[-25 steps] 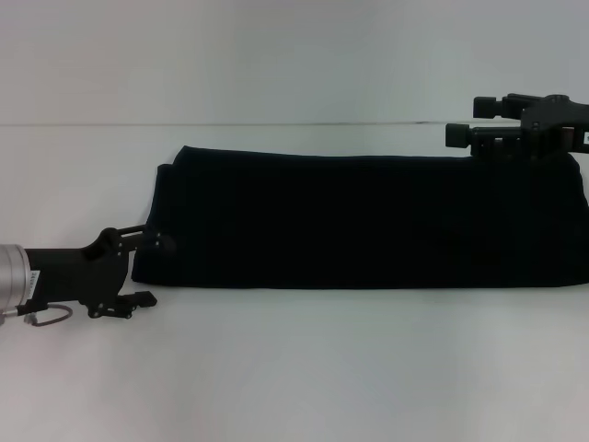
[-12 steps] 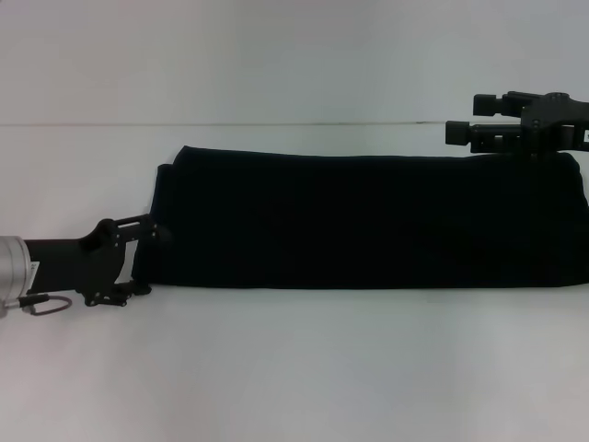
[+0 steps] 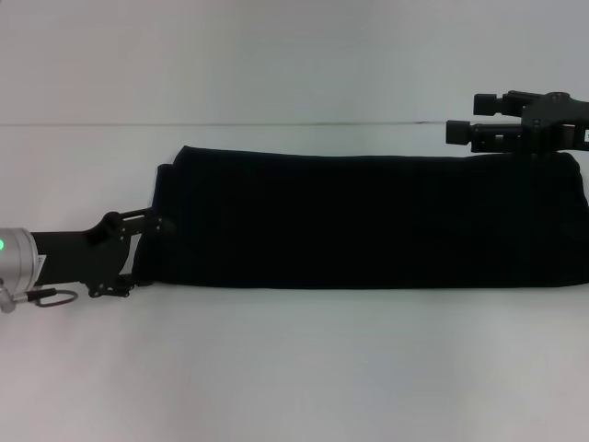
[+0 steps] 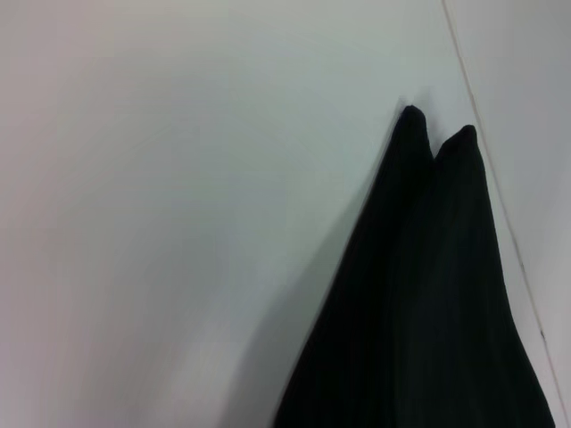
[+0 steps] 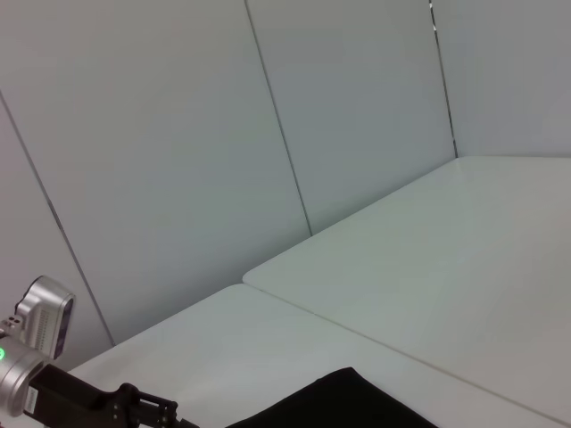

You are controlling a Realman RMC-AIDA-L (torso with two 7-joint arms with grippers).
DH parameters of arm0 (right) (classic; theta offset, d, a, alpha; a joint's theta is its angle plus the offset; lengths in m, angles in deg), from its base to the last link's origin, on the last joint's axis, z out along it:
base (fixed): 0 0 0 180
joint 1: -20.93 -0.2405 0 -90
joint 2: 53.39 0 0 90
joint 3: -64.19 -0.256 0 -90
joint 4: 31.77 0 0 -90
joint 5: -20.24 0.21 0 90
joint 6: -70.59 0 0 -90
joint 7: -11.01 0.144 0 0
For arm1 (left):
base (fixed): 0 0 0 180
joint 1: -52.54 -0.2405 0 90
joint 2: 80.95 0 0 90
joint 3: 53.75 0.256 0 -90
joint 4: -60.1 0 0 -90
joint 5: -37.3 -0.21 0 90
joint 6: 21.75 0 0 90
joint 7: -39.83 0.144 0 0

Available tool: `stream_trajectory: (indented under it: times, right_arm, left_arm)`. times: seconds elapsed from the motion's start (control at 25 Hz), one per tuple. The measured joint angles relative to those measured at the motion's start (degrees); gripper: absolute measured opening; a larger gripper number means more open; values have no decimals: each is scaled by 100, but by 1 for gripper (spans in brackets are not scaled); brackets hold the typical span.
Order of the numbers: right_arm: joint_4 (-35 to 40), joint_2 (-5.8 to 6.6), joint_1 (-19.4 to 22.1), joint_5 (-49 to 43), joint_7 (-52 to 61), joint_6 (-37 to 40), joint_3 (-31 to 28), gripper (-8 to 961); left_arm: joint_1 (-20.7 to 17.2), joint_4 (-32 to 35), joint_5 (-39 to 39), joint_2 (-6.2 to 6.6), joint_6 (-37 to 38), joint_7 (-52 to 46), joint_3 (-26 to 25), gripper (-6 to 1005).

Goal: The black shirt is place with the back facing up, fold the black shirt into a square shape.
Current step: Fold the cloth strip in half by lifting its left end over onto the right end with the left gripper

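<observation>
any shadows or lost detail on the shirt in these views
Head view: the black shirt reads as flat black with no folds visible, and the left claw blends into its edge. Left wrist view: a soft shadow lies on the table beside the cloth.

No readable text, label or number shows anywhere.

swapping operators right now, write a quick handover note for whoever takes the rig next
Left claw: at the left end of the black shirt, low on the table; grip not clear.
Right claw: raised over the shirt's far right corner, holding nothing visible.
Shirt: lies flat as a long, narrow band across the table, plain side up.
Done: folded lengthwise into a strip.
Left: fold the ends across to make a square.
</observation>
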Motion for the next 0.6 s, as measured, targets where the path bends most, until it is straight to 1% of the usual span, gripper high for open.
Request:
stream_trajectory:
  times: [0.6]
  right_arm:
    - [5,0,-17,-1,0,2,21,945]
  left_arm:
    - [44,-31,-28,0,-96,294,6,908]
